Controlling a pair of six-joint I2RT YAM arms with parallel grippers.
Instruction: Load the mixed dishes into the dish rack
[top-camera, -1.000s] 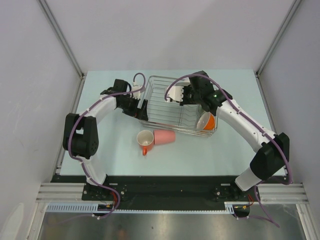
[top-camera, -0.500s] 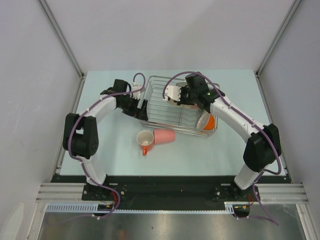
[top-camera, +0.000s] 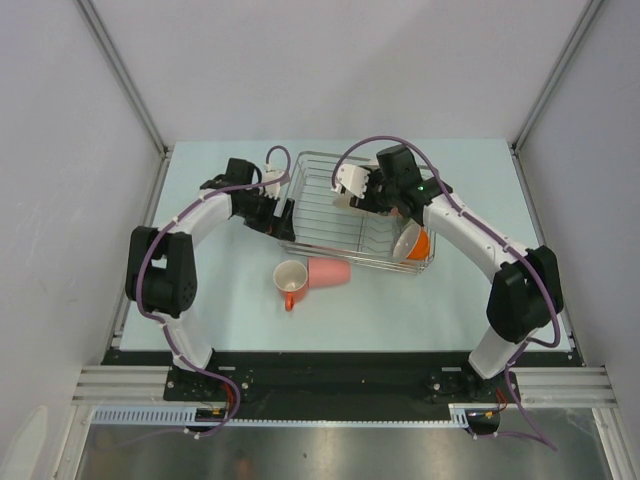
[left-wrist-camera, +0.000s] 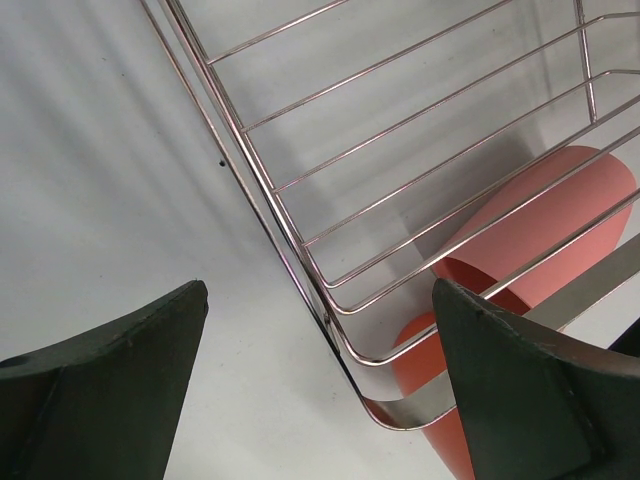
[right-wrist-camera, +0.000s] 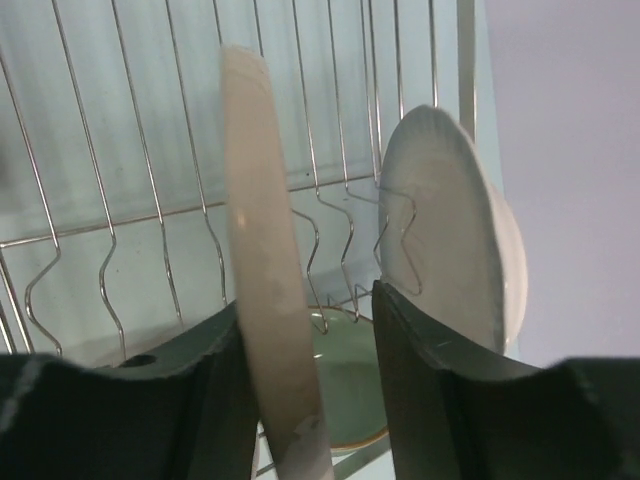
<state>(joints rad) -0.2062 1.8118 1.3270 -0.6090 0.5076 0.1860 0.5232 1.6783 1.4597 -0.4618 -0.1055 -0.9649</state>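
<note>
The dish rack is a silver wire basket at mid table. My right gripper hangs over its middle. In the right wrist view it is open around a pale pink plate standing on edge; the plate touches the left finger, with a gap to the right one. A white dish stands in the dividers beside it and a pale green bowl lies below. An orange cup sits in the rack's right end. My left gripper is open astride the rack's left rim.
An orange mug, white inside, and a pink tumbler lie on the table just in front of the rack; the tumbler also shows through the wires in the left wrist view. Grey walls enclose the table on three sides.
My right gripper has come down a little over the rack and turned slightly. The left arm, mug and tumbler have not moved.
</note>
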